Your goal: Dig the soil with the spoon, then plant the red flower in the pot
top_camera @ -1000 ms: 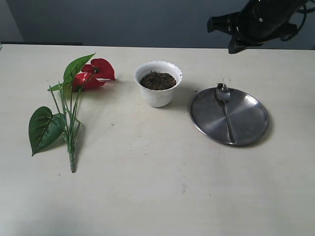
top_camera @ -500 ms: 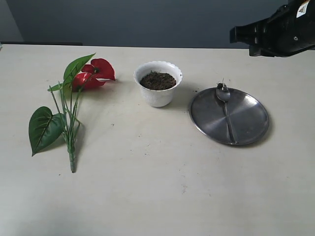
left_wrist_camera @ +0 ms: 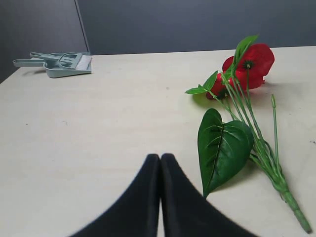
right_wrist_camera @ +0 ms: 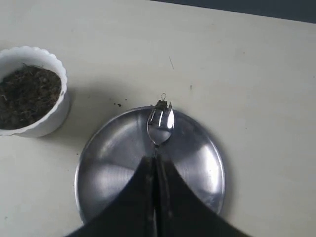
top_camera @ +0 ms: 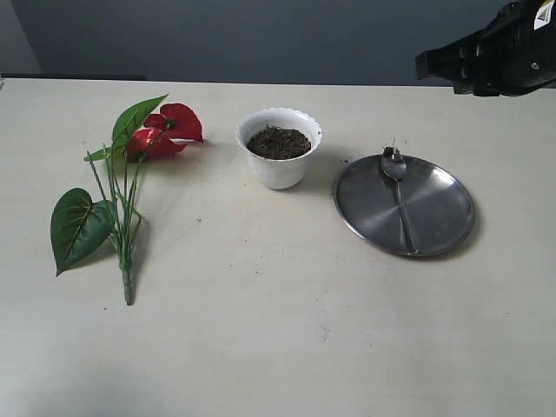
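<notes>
The spoon [top_camera: 400, 196] lies on a round steel plate [top_camera: 443, 228] at the right, its tined bowl [right_wrist_camera: 160, 124] pointing toward the table's far side. Bits of soil cling to the tines. My right gripper [right_wrist_camera: 156, 160] hangs high above the plate, shut and empty; it enters the exterior view at the top right [top_camera: 427, 66] and hides the spoon's handle in the wrist view. The white pot [top_camera: 280, 165] stands mid-table, filled with soil [top_camera: 278, 142]. The red flower [top_camera: 170, 130] lies flat at the left. My left gripper [left_wrist_camera: 160, 158] is shut, beside a green leaf [left_wrist_camera: 222, 145].
A grey-green dustpan with a brush [left_wrist_camera: 61, 63] lies near the table's far corner in the left wrist view. Dark wall runs behind the table. A few soil crumbs [right_wrist_camera: 117, 104] lie between pot and plate.
The right arm has swung to the right and slightly up in the exterior view. Flower, pot, plate and spoon have not moved.
</notes>
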`<control>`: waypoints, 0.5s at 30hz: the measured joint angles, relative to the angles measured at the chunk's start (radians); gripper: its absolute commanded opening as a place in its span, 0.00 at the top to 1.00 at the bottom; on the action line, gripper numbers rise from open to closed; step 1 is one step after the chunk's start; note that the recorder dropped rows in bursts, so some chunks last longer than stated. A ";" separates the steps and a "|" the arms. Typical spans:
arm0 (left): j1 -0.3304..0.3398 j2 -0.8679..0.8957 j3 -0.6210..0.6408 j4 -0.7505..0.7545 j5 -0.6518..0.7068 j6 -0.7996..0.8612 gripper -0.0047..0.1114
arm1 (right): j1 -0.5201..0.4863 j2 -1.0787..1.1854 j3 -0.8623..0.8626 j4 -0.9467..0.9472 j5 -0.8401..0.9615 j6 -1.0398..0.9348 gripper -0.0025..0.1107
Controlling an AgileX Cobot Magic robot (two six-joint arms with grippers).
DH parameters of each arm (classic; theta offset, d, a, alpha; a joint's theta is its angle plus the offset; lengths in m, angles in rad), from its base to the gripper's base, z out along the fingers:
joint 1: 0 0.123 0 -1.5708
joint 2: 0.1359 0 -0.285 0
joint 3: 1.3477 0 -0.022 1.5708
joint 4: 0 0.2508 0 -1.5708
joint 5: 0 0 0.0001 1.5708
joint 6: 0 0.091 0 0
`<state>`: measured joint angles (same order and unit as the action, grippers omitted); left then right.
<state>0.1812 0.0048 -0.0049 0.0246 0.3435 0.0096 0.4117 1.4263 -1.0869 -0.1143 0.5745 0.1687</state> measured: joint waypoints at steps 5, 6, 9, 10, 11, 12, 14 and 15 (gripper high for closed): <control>0.000 0.000 0.000 0.000 0.000 0.000 0.96 | 0.000 -0.029 0.000 -0.060 0.013 0.000 0.98; 0.000 0.000 0.000 0.000 0.000 0.000 0.96 | 0.000 -0.045 0.000 -0.078 0.015 0.000 0.98; 0.000 0.000 0.000 0.000 0.000 0.000 0.96 | 0.000 -0.112 0.000 -0.140 0.022 0.000 0.98; 0.000 0.000 0.000 0.000 0.000 0.000 0.96 | 0.000 -0.135 0.000 -0.159 0.024 0.000 0.98; 0.000 0.000 0.000 0.000 0.000 0.000 0.96 | 0.000 -0.166 0.000 -0.180 0.029 0.000 0.98; 0.000 0.000 0.000 0.000 0.000 0.000 0.96 | -0.009 -0.199 0.000 -0.193 0.033 0.000 0.98; 0.000 0.000 0.000 0.000 0.000 0.000 0.96 | -0.037 -0.257 0.000 -0.196 0.038 0.000 0.98; 0.000 0.000 0.000 0.000 0.000 0.000 0.96 | -0.061 -0.288 0.000 -0.190 0.048 0.000 0.98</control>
<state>0.1812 0.0048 -0.0049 0.0246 0.3435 0.0096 0.3509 1.1380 -1.0869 -0.3039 0.6224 0.1687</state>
